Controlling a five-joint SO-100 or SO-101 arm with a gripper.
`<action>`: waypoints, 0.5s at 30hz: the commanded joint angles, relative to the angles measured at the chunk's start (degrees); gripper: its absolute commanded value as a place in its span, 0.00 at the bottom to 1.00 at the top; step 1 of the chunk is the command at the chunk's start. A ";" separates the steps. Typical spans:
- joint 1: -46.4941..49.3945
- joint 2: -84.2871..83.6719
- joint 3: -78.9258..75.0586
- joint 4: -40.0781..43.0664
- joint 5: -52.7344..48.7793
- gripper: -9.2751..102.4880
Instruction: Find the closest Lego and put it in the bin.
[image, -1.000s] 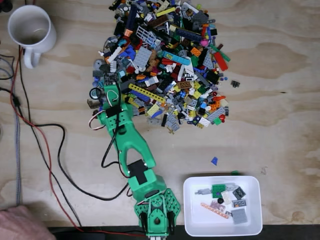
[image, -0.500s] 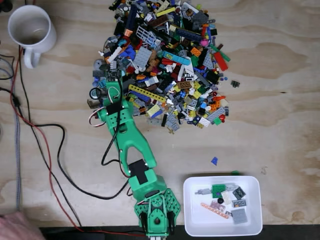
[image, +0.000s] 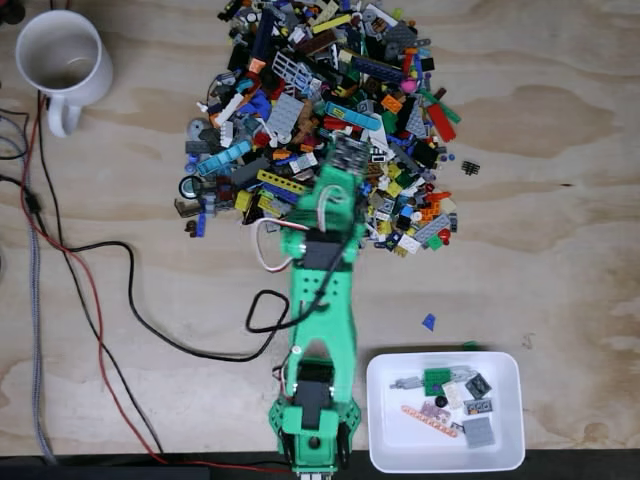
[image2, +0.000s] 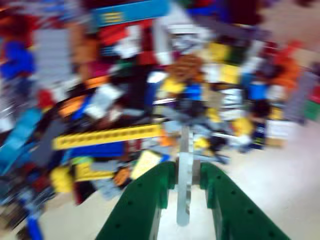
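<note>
Bin (image: 383, 455): shallow white rectangular plastic tray, rounded corners, raised rim; sits at the lower right of the fixed view on the plywood table (image: 560, 240), just beside the arm's base; holds a handful of pieces, among them a green plate, grey plates and a pink perforated beam. Lego pile (image: 300, 60): dense multicoloured heap at top centre of the fixed view, well apart from the bin; long yellow perforated beam (image2: 107, 136) lies across its near edge in the wrist view; one small blue piece (image: 429, 322) lies alone between pile and bin. Green arm (image: 322, 320): stretched straight up the fixed view from its base at the bottom edge, wrist over the lower edge of the pile. Gripper (image2: 184, 172): in the blurred wrist view the two green fingers (image2: 145, 205) stand a little apart, pinching a thin pale grey strip (image2: 184, 200) that runs upright between them. White mug (image: 62, 60) at top left; red and black cables (image: 90, 290) trail at left. No legible writing
</note>
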 joint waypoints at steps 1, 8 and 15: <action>32.87 8.44 4.66 -0.88 -7.73 0.08; 62.49 15.12 8.53 1.58 -14.41 0.08; 76.38 20.83 15.12 3.60 -20.83 0.08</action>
